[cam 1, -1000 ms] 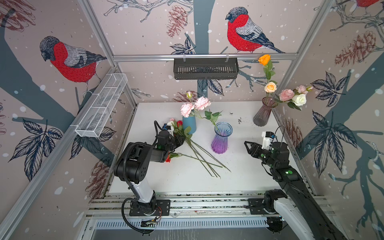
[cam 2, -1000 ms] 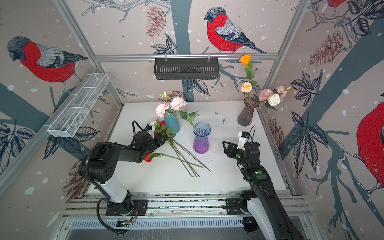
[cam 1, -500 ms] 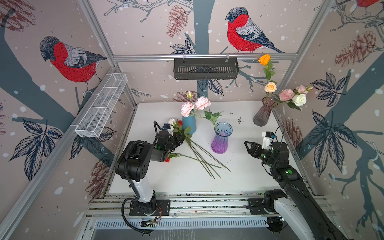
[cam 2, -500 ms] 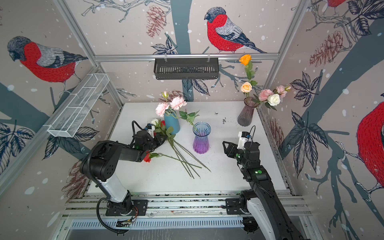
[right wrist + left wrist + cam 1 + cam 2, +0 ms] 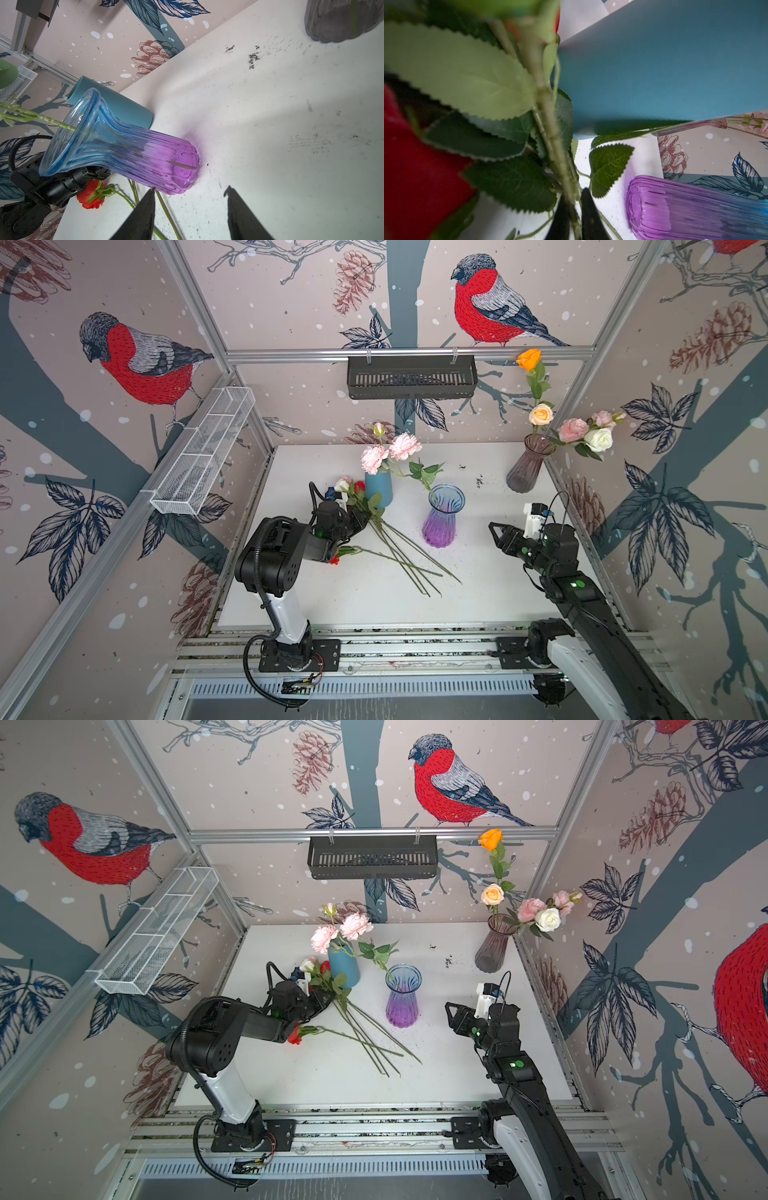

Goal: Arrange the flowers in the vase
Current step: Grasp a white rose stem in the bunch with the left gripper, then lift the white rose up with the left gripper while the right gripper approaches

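Several flowers [image 5: 399,549] lie in a loose bundle on the white table, stems fanning toward the front; a red head [image 5: 335,560] lies at the left. My left gripper [image 5: 362,522] is low over the bundle's leafy part. In the left wrist view, my left gripper [image 5: 574,200] is closing on one green stem [image 5: 548,133]. The purple and blue glass vase [image 5: 440,516] stands upright just right of the bundle, with one leafy stem in it. My right gripper [image 5: 496,531] hovers right of the vase [image 5: 124,149]; its fingers [image 5: 145,209] are open, holding nothing.
An empty teal vase [image 5: 379,489] stands close behind the left gripper. A grey glass vase [image 5: 524,466] with orange, peach, pink and white roses is at the back right corner. A black basket [image 5: 411,377] and a white wire shelf [image 5: 203,452] hang on the walls.
My left gripper has closed further onto the stem and its arm has shifted slightly. The right arm and the vases have not moved.
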